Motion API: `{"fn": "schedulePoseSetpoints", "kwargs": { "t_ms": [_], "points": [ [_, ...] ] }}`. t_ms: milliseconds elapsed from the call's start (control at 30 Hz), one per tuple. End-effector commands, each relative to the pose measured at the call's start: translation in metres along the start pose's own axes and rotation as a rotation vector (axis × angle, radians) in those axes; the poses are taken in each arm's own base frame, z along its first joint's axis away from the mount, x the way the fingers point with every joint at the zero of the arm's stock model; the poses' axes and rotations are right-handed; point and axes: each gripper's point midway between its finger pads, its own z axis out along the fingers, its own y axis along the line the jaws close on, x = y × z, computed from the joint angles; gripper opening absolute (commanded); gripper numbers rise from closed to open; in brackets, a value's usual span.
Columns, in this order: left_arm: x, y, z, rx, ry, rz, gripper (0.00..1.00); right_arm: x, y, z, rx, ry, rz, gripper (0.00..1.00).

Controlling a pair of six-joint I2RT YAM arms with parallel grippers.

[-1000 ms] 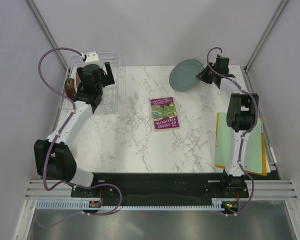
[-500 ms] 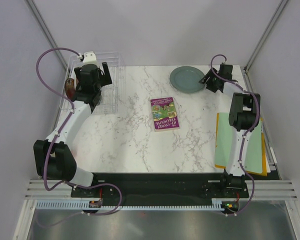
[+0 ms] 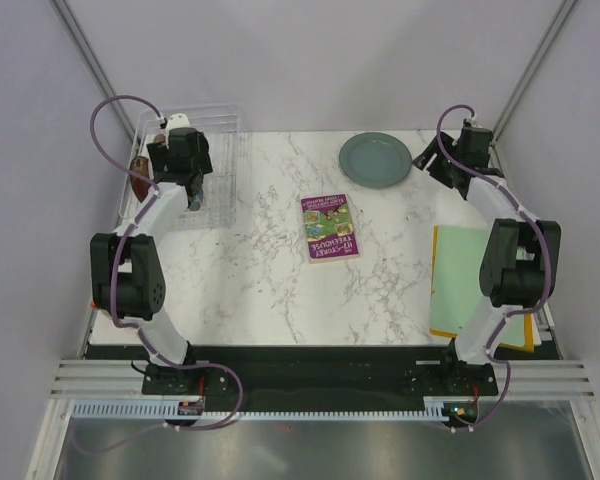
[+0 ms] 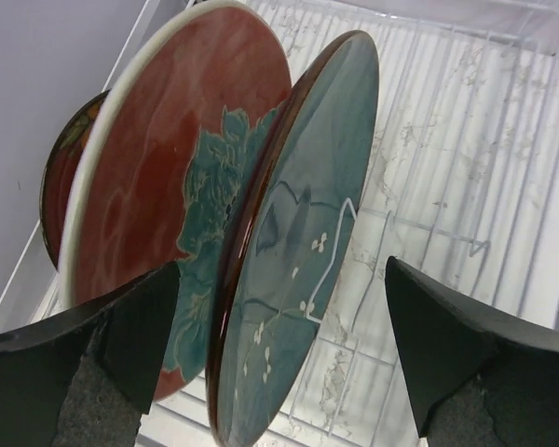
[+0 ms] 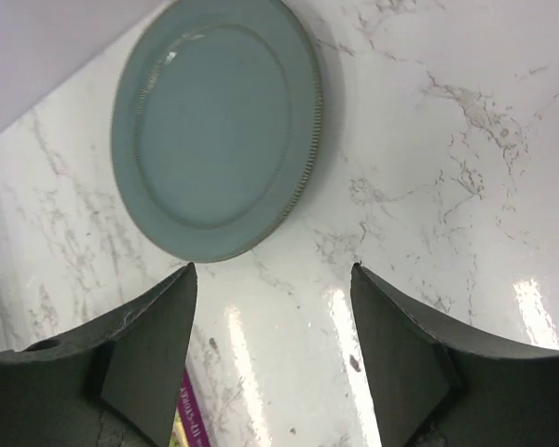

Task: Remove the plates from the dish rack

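One grey-green plate (image 5: 214, 130) lies on the desk (image 3: 270, 250) near the open, empty right pincer (image 5: 272, 358) — the left pincer (image 4: 284, 321) gapes around the dark teal plate (image 4: 303, 233) in the dish rack (image 4: 466, 186); next: clamp its rim, lift.

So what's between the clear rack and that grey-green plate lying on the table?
Nothing: the top view shows bare marble table between the dish rack and the plate; the purple book lies off that line.

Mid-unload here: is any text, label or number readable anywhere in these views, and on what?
Purple book: cover lettering, upside down in the top view, too small to read.
Grey-green plate, racked plates, dish rack, green folder: no writing visible.
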Motion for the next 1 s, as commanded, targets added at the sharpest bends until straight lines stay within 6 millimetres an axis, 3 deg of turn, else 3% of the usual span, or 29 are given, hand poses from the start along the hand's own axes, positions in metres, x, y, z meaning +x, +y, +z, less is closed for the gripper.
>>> {"fn": "schedulePoseSetpoints", "kwargs": {
  "t_ms": [0, 67, 167, 200, 267, 433, 733, 933, 967],
  "points": [
    [-0.022, 0.011, 0.015, -0.108, -0.057, 0.042, 0.92, -0.021, 0.02, -0.049, -0.062, -0.107, -0.054, 0.74],
    [-0.021, 0.01, 0.022, -0.121, -0.054, 0.062, 0.84, -0.018, 0.021, -0.058, -0.067, -0.114, -0.058, 0.74],
    [-0.022, 0.011, 0.026, -0.14, -0.062, 0.066, 0.46, -0.013, 0.02, -0.071, -0.068, -0.123, -0.066, 0.73],
    [-0.023, 0.01, 0.026, -0.136, -0.064, 0.067, 0.22, -0.008, 0.019, -0.073, -0.066, -0.116, -0.063, 0.73],
    [-0.023, 0.01, 0.028, -0.141, -0.064, 0.067, 0.02, -0.004, 0.018, -0.074, -0.072, -0.108, -0.064, 0.73],
    [-0.031, 0.02, 0.02, -0.212, -0.088, 0.075, 0.02, 0.012, 0.021, -0.077, -0.085, -0.079, -0.072, 0.72],
    [-0.129, 0.025, -0.036, -0.254, -0.337, 0.117, 0.02, 0.026, 0.036, -0.089, -0.085, -0.067, -0.133, 0.73],
    [-0.161, 0.021, -0.07, -0.219, -0.402, 0.106, 0.02, 0.023, 0.041, -0.098, -0.086, -0.076, -0.148, 0.73],
    [-0.169, 0.021, -0.08, -0.197, -0.416, 0.094, 0.02, 0.028, 0.054, -0.1, -0.115, -0.067, -0.164, 0.73]
  ]
}}
